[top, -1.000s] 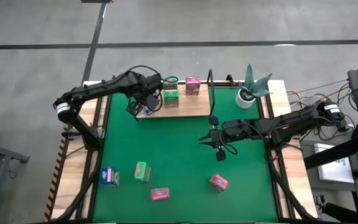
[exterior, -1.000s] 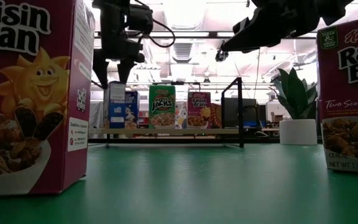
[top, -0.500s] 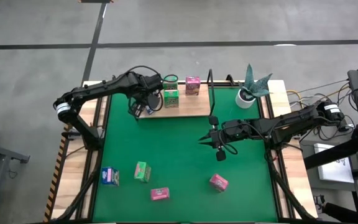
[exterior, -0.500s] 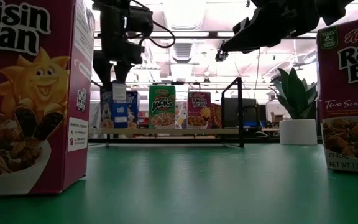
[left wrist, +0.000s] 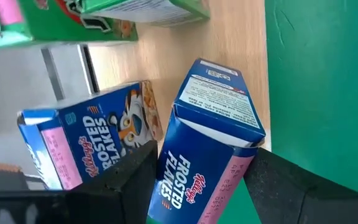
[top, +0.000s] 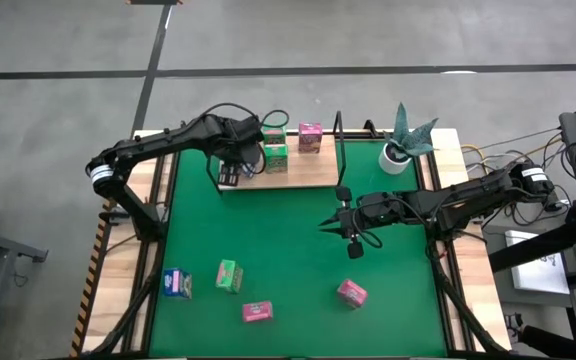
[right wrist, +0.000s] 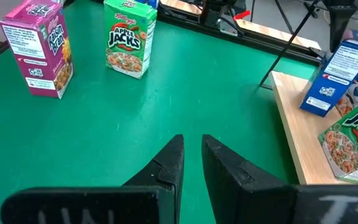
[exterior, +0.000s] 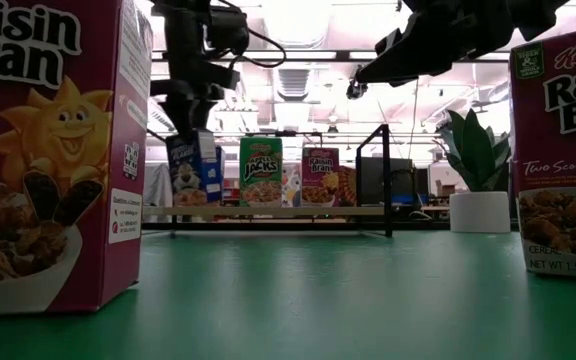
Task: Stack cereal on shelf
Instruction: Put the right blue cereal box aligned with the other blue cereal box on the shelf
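My left jaws (left wrist: 197, 180) gripped a blue cereal box (left wrist: 211, 134), tilted above the shelf (top: 308, 172) beside another blue box (left wrist: 86, 146). To place it well, I judged it should be lowered upright, clear of that neighbour. My right jaws (right wrist: 191, 163) hung nearly closed and empty over the counter (top: 288, 260).

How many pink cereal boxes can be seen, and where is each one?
3. One pink box stands at the back of the shelf. Two are on the mat: one near the front edge, one to its right. None seems hidden.
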### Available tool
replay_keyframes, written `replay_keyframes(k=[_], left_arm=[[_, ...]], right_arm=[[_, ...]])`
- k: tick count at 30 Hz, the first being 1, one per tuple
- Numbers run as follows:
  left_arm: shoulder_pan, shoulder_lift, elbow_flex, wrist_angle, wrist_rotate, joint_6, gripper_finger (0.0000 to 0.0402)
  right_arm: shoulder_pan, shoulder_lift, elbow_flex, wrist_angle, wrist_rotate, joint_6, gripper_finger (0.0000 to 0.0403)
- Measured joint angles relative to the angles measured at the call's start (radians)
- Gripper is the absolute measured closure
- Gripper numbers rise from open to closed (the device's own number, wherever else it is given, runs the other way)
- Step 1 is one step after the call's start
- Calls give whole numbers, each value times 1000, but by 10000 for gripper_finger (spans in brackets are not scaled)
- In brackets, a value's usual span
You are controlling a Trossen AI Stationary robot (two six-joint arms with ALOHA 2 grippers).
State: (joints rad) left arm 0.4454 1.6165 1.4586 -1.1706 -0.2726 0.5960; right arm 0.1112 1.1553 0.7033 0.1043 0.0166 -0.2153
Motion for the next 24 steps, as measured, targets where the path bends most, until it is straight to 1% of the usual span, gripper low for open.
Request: replay_keyframes(k=[4,12,18,24], left_arm=[[9,0,0,0,0,-95,194],[33,0,0,10,2,-199,194],[53,0,0,12,6,-221,194],[54,0,0,22,62,-214,193]], right_arm=[[0,0,0,0,0,7,355],[0,0,0,0,1,9,355],[0,0,0,0,1,8,355],[0,0,0,0,2,8,355]])
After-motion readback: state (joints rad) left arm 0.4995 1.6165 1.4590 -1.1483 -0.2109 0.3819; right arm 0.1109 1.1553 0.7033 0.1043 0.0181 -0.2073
